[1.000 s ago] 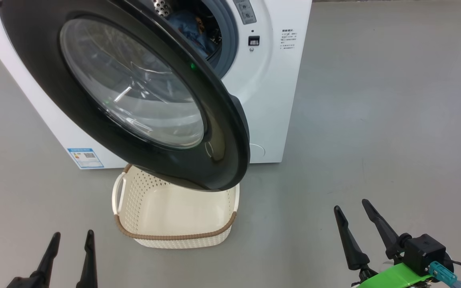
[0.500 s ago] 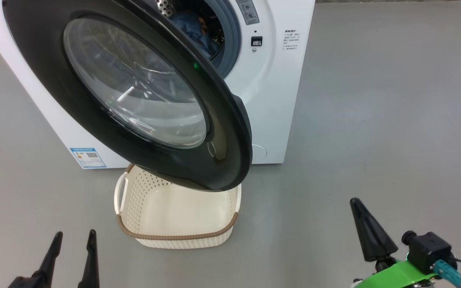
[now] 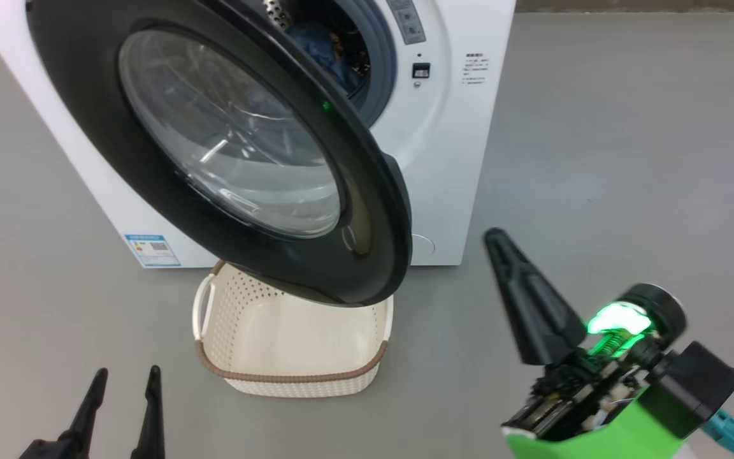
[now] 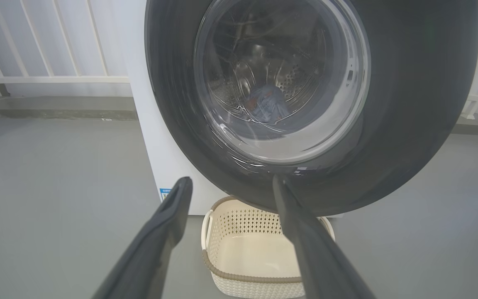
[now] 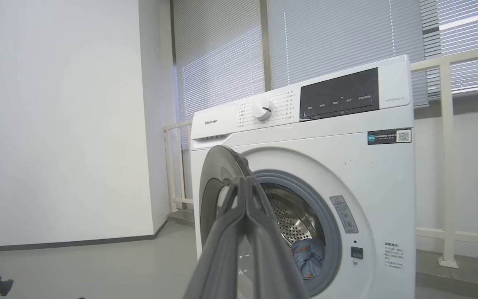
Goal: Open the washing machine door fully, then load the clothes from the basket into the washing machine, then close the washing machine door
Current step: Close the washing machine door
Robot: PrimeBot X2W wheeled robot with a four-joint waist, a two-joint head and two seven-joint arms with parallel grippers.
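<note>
- Right gripper (image 3: 496,237) has shut on nothing and risen — washing machine door (image 3: 233,140) ajar, ahead of its tip.
- Left gripper (image 3: 126,377) wide, empty; basket (image 3: 290,377) beside it, bare.
- Clothes (image 3: 325,44) inside washing machine (image 3: 450,159) — door-closing push likely next.

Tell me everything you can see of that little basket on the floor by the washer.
The basket is small, cream, seemingly plastic, its walls pierced with rows of small holes, with a brown woven-looking rim and a looped side handle. It stands upright on the grey floor right before the washing machine, and it is empty. The open washing machine door overhangs its back edge; whether they touch cannot be told.
</note>
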